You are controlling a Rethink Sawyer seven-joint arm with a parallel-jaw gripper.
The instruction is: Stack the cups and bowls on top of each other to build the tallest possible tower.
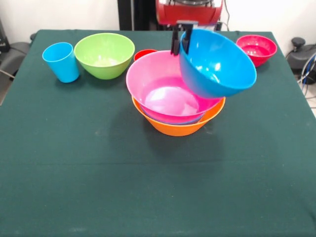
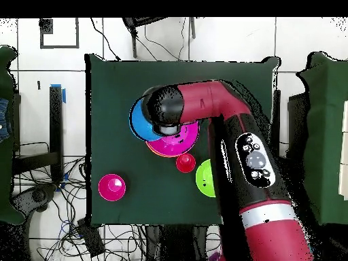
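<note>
My gripper (image 1: 181,44) is shut on the left rim of a blue bowl (image 1: 217,64), which hangs tilted above the right side of the tower. The tower is a big orange bowl (image 1: 177,127) with a pink bowl (image 1: 170,94) nested in it and a bluish sliver of another bowl between them. A light blue cup (image 1: 60,61) and a lime green bowl (image 1: 104,55) stand at the back left. A small red bowl (image 1: 256,49) sits at the back right. From overhead, the blue bowl (image 2: 141,121) overlaps the pink bowl (image 2: 178,141), and the arm's wrist hides the gripper.
A small red vessel (image 1: 144,53) peeks out behind the pink bowl; overhead it shows as a red round (image 2: 185,163). The arm (image 2: 251,163) covers part of the green bowl (image 2: 204,178) and hides the blue cup. The red bowl (image 2: 111,187) stands alone near a corner.
</note>
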